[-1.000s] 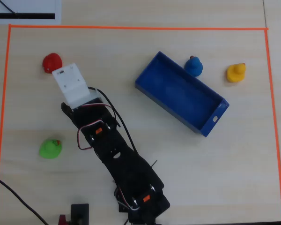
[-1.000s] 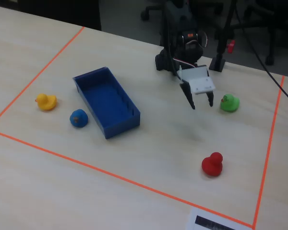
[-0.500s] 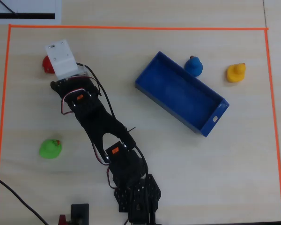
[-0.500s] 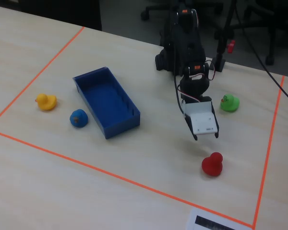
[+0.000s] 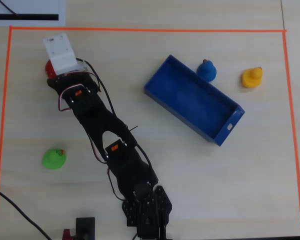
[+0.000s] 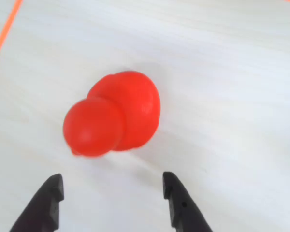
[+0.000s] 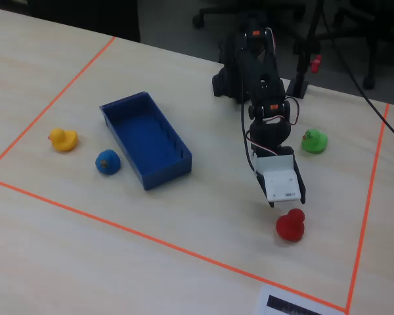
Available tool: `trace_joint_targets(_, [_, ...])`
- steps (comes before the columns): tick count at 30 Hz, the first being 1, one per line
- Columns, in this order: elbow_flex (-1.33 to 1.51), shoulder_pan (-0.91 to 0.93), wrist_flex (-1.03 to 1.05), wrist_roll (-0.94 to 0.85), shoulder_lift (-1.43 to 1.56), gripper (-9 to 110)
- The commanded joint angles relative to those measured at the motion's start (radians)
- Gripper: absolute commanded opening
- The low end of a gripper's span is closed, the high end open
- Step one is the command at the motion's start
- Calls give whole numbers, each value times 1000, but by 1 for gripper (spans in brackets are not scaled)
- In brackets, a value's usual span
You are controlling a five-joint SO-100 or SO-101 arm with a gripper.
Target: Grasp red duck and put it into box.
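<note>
Two black fingertips of the gripper (image 6: 113, 203) show at the bottom edge of the wrist view, spread wide, nothing between them. Small glossy red rubber duck (image 6: 113, 118) sits on the pale wooden table (image 6: 232, 72) just ahead of the open jaws, not yet between them and not touched.

Duck's long axis runs diagonally in the wrist view, head toward lower left, body toward upper right. Gap between the fingertips looks wider than the duck, so a straight advance and descent should bracket it (judgement).

Overhead view: duck (image 5: 49, 68) mostly hidden under the white gripper housing, near the upper-left corner of the orange tape border (image 5: 140, 30).

Long blue rectangular box (image 5: 192, 100) lies well apart, to the right in the overhead view; empty.

Grasp not yet made.
</note>
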Motion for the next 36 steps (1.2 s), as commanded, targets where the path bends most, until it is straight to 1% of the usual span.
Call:
trace_joint_targets(1, [-112, -12, 3, 8, -20, 29])
trace_joint_targets(11, [-276, -32, 40, 38, -153, 30])
trace_joint_targets(15, [-382, -34, 40, 17, -230, 30])
trace_joint_targets(25, [-497, -3, 32, -18, -325, 29])
trace_joint_targets(26, [-500, 0, 28, -26, -330, 28])
trace_joint_targets(27, [-503, 3, 26, -49, -334, 24])
trace_joint_targets(29, [-505, 6, 29, -83, -341, 15])
trace_joint_targets(32, [-509, 12, 35, -84, -341, 0])
trace_joint_targets(36, [-514, 20, 52, -89, -342, 0])
